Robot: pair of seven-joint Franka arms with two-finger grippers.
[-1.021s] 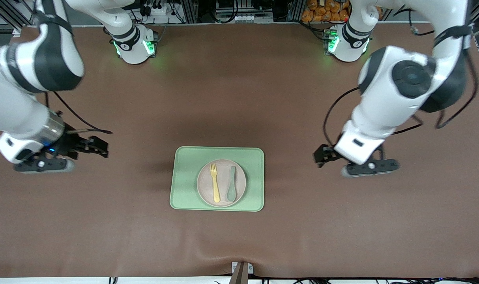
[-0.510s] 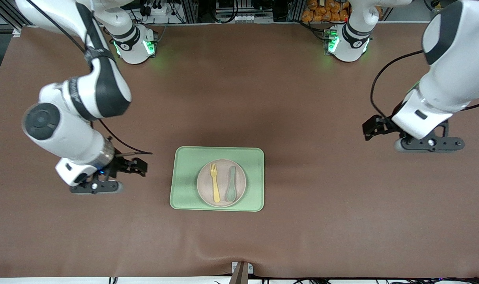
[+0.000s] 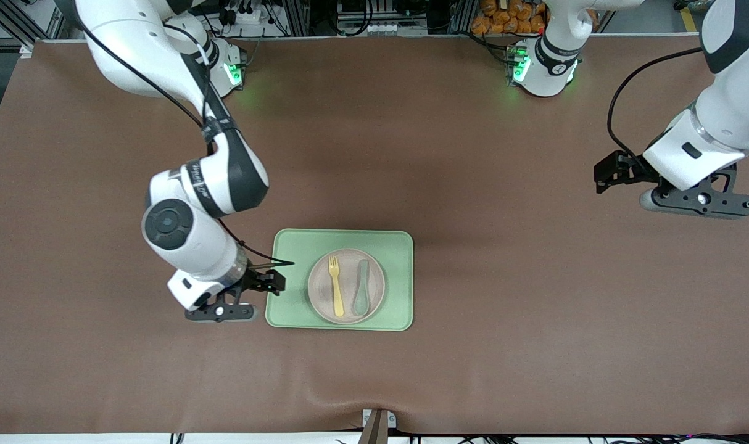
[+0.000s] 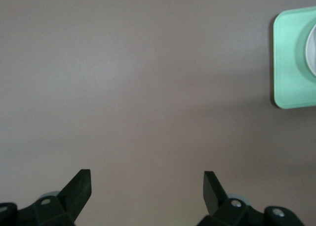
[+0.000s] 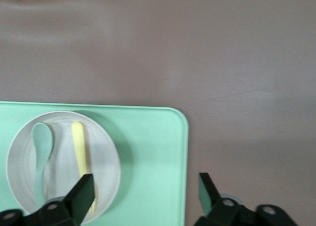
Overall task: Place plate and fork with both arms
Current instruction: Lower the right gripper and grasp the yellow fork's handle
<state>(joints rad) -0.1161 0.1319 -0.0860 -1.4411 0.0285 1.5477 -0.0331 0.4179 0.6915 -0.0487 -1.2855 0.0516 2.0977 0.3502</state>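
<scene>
The pale beige-pink plate (image 3: 318, 290) lies on the light-green tray (image 3: 288, 277) in the middle of the table. The pale-yellow fork (image 3: 335, 287) lies on the plate beside a teal-green spoon (image 3: 362, 295). My right gripper (image 3: 220, 313) is open and empty, well above the tray's edge toward the right arm's end. The right wrist view shows the gripper (image 5: 145, 184), the plate (image 5: 61, 159), the fork (image 5: 79, 142) and the tray (image 5: 148, 152). My left gripper (image 3: 698, 202) is open and empty over bare table toward the left arm's end; in its wrist view (image 4: 147, 181) the tray (image 4: 294, 63) is far off.
The brown table mat (image 3: 535, 345) spreads all round the tray. The arms' green-lit bases (image 3: 541, 68) stand at the table's edge farthest from the front camera. A small bracket (image 3: 377, 422) sits at the mat's nearest edge.
My right arm has swung in from the right arm's end to the tray's edge. My left arm has drawn away from the tray toward the left arm's end.
</scene>
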